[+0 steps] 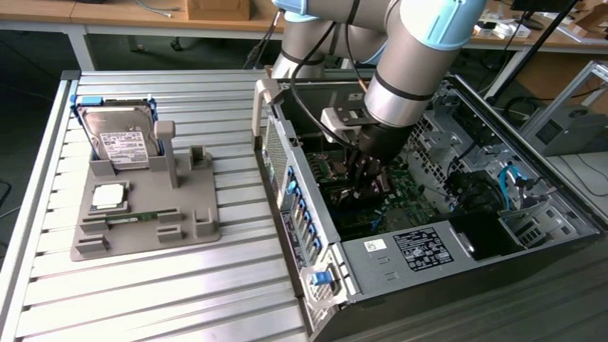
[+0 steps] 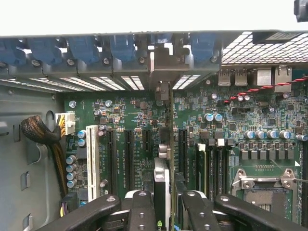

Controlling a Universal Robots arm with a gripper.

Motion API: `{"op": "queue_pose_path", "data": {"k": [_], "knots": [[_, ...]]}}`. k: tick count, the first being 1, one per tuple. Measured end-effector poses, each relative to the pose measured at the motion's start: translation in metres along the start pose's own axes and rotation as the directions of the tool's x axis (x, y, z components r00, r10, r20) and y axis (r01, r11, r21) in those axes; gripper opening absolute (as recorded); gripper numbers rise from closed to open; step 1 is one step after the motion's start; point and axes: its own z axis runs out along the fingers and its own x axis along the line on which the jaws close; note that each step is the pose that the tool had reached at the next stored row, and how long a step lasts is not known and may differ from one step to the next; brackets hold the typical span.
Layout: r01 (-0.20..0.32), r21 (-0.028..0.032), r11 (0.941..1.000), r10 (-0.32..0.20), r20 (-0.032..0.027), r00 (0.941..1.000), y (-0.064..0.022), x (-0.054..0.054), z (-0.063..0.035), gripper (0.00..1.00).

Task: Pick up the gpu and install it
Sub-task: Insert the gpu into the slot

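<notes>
**GPU at slot, held edge-on**

While the hand [image 2: 161, 204] sits low inside the case [image 1: 314, 235], I hold its fingers [image 2: 142, 211] partly closed on the gpu [image 2: 166, 144], upright over the motherboard [image 2: 134, 139] slots, bracket toward the rear. I judge it light, stiff, fragile: grip the top edge, never components.

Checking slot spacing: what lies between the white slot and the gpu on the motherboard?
In the wrist view, three black expansion slots lie on the green board between the white slot and the edge-on gpu.
</notes>
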Motion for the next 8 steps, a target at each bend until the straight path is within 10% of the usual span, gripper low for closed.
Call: {"op": "queue_pose_path", "data": {"k": [8], "knots": [[0.0, 0.0001, 1.0, 0.0, 0.0, 1.0, -0.0002, 0.0, 0.0041, 0.27]]}}
